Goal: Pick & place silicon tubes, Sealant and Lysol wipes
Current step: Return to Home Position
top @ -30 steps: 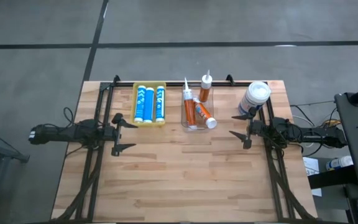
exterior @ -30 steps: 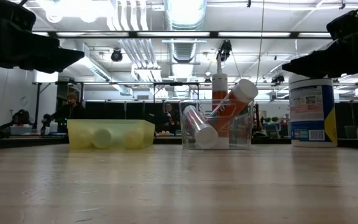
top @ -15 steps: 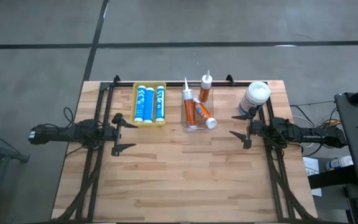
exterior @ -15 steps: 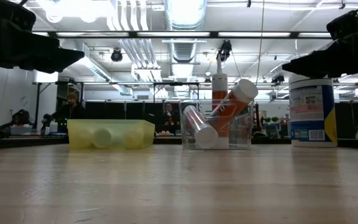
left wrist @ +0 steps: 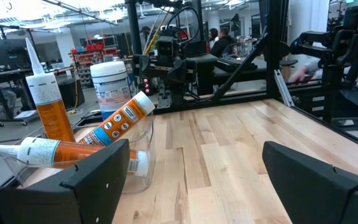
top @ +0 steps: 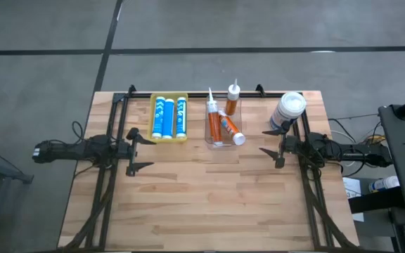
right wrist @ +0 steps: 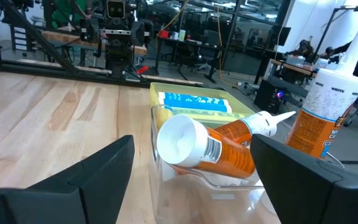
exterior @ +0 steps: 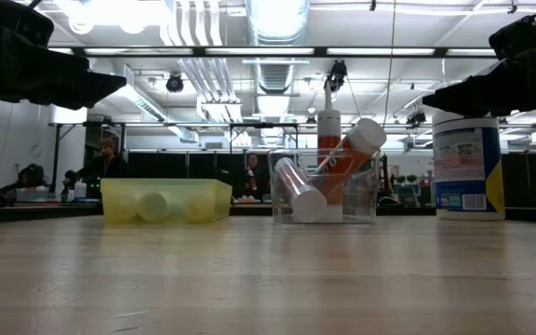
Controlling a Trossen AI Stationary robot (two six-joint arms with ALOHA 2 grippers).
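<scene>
Three blue-and-white tubes (top: 169, 117) lie side by side in a yellow bin (top: 153, 133) at the far left of centre. Three orange sealant tubes (top: 225, 123) sit in a clear bin (exterior: 372, 195): one upright (top: 233, 95), two leaning. The white Lysol wipes canister (top: 288, 111) stands upright at the far right. My left gripper (top: 140, 149) is open and empty above the table's left side. My right gripper (top: 271, 141) is open and empty, just near-side of the canister.
Black arm frames (top: 111, 183) run along both table sides, with a rail at the far edge (top: 259, 90). The wooden table's near half (top: 202, 204) is bare. People and workbenches show in the room beyond.
</scene>
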